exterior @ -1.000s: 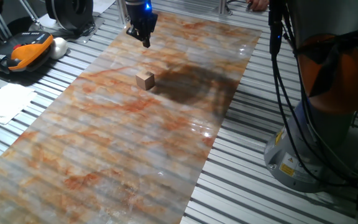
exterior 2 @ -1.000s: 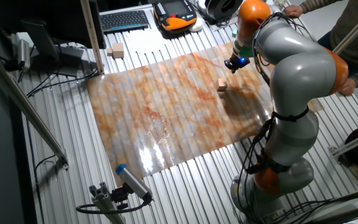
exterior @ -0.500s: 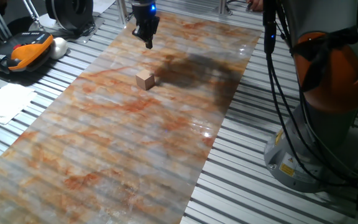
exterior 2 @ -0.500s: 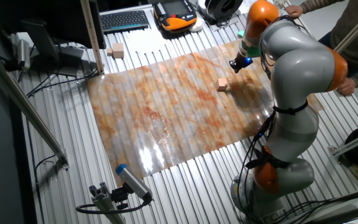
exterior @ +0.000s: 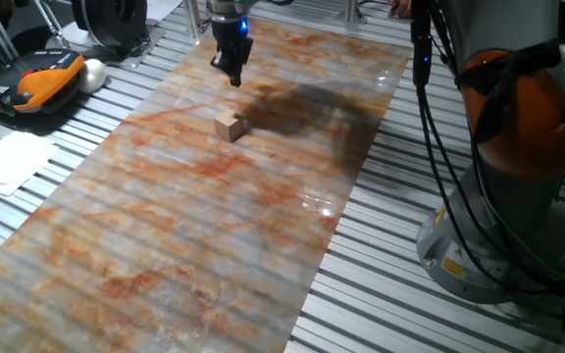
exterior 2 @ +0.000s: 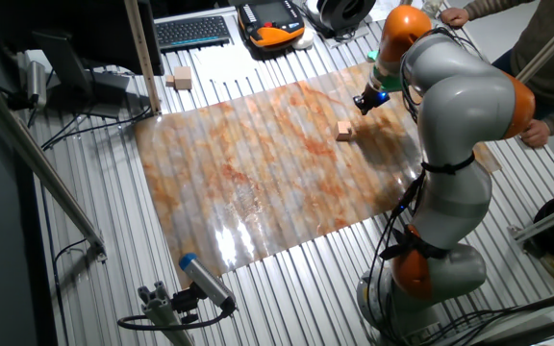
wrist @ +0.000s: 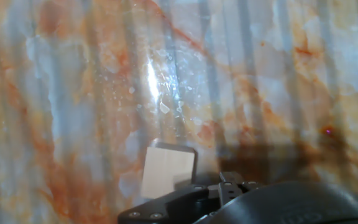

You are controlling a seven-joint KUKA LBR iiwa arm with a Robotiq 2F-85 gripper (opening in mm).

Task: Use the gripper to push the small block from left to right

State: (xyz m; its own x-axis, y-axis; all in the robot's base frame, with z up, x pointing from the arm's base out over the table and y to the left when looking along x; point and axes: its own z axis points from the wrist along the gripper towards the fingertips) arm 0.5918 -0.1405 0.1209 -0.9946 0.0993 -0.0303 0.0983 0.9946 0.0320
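A small block [exterior: 229,126] of plain light-tan wood is seen resting on a marbled orange-and-grey mat [exterior: 194,226] laid over the slatted table, toward the mat's far end in one fixed view. The gripper [exterior: 231,75] is poised beyond the block, apart from it and holding nothing, with its fingertips drawn together to a point. In the hand view the block [wrist: 168,170] is seen flat on the mat, just beyond the dark gripper body at the bottom edge.

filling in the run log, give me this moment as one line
phase: approach | gripper: above mat, apart from block, jaws shut | small block: flat on marbled mat, untouched | push: not yet begun
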